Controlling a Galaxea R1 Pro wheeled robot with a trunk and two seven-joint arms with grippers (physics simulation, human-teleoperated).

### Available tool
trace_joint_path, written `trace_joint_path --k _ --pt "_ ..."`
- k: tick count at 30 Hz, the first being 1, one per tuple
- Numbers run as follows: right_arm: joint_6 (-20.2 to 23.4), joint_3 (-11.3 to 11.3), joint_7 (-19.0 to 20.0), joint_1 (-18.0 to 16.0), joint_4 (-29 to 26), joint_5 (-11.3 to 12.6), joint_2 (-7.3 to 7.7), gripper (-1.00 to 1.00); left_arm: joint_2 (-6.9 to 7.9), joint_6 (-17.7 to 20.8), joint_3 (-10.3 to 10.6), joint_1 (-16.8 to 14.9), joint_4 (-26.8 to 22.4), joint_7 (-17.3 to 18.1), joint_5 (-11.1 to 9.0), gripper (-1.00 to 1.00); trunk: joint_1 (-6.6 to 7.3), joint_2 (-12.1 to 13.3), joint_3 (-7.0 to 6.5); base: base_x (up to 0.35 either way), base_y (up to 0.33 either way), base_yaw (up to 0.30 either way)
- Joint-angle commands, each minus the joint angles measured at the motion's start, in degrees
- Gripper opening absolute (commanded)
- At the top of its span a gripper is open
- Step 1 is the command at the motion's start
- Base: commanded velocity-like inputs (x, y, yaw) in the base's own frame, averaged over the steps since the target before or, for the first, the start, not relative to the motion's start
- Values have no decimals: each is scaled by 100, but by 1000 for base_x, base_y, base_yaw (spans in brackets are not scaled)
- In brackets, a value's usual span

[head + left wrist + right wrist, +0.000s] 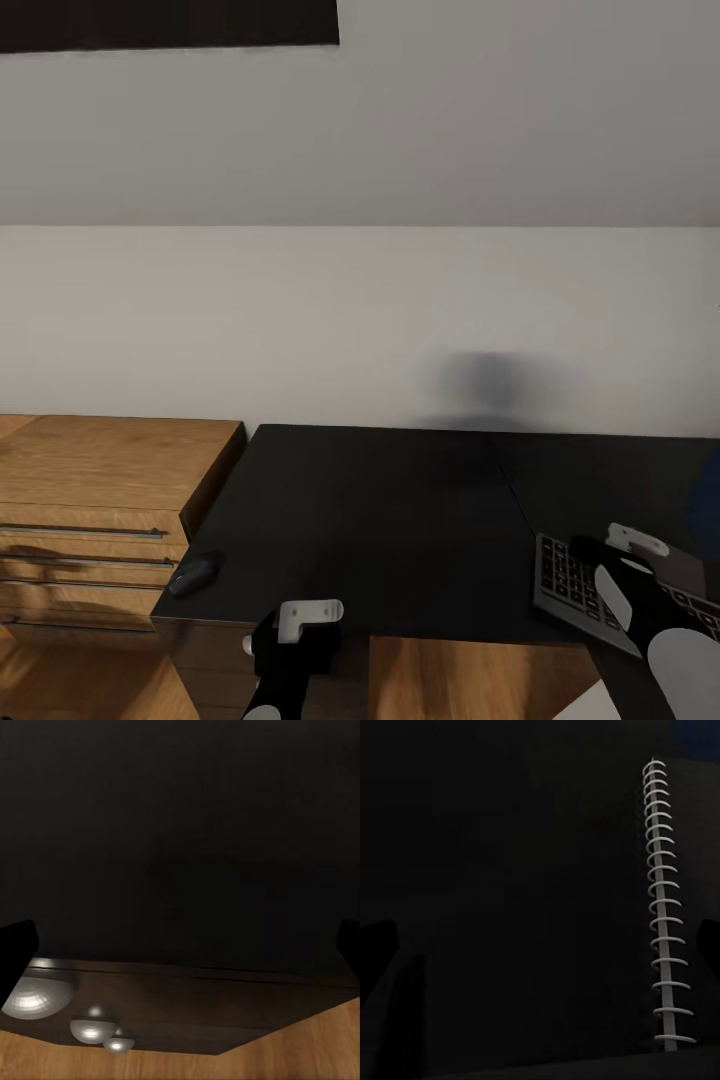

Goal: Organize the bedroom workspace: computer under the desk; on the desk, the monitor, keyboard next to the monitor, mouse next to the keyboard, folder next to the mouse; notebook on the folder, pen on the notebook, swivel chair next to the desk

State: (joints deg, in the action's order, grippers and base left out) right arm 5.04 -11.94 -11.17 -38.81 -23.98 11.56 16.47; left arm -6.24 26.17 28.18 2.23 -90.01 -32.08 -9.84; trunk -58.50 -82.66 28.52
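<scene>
The black desk (380,500) runs along the white wall. The dark mouse (192,574) lies at the desk's front left corner. At the right front edge lies the keyboard (565,585), partly hidden by my right arm. My right gripper (610,565) hovers open over that end. Under it lies the notebook (547,907), flat, with a white spiral binding (664,907). The notebook (685,568) shows grey beside the gripper, with a strip of blue folder (705,510) beyond. My left gripper (296,640) stands open at the desk's front edge, with nothing between its fingers.
A wooden dresser (100,480) with drawer rails stands against the desk's left end. Below the desk's front edge are dark drawers with round silver knobs (34,994) over a wooden floor (300,1050). A dark panel (170,22) hangs high on the wall.
</scene>
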Motion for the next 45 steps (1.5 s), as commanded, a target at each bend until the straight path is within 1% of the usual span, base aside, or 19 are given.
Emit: trace_joint_path --k 1,8,11,13,16,17,28,37,39,41,42,45 --pt "21 14 7 5 87 145 -3 100 0 11 6 -3 -8 -44 -53 100 -1 -2 6 0 0 0" --pt "39 26 24 5 87 138 -9 100 0 11 4 -3 -8 -44 -53 100 -1 -2 6 0 0 0" --pt "46 178 51 5 87 137 -21 100 0 11 3 -3 -8 -44 -53 100 -1 -2 6 -21 0 0" --pt "48 398 76 5 87 141 -28 100 0 11 3 -3 -8 -44 -53 100 -1 -2 6 -146 0 0" --pt "48 576 88 5 87 144 -40 100 0 18 3 -3 -6 -44 -53 100 -1 -2 6 -221 0 0" --pt "49 599 90 5 87 144 -42 100 0 19 3 -3 -5 -44 -53 100 -1 -2 6 -131 0 0" --pt "41 639 97 4 87 145 -47 100 -3 20 8 -3 20 -44 -55 100 -1 -2 6 -30 0 0" --pt "28 640 104 1 95 145 -49 100 -8 20 10 -3 44 -42 -53 100 -1 -2 6 -137 0 0" --pt "18 645 111 3 92 145 -82 100 -9 20 10 -3 45 -41 -58 100 -1 -2 6 -11 0 0" --pt "11 683 112 4 85 139 -142 100 -9 20 11 -3 45 -43 -59 100 -1 -2 6 -4 0 0" --pt "8 741 112 5 82 138 -173 100 -9 20 9 -3 45 -39 -60 100 -1 -2 6 -2 0 0" --pt "6 899 114 5 72 136 -199 100 -9 19 11 -3 45 -36 -58 100 -1 -2 6 0 0 0"
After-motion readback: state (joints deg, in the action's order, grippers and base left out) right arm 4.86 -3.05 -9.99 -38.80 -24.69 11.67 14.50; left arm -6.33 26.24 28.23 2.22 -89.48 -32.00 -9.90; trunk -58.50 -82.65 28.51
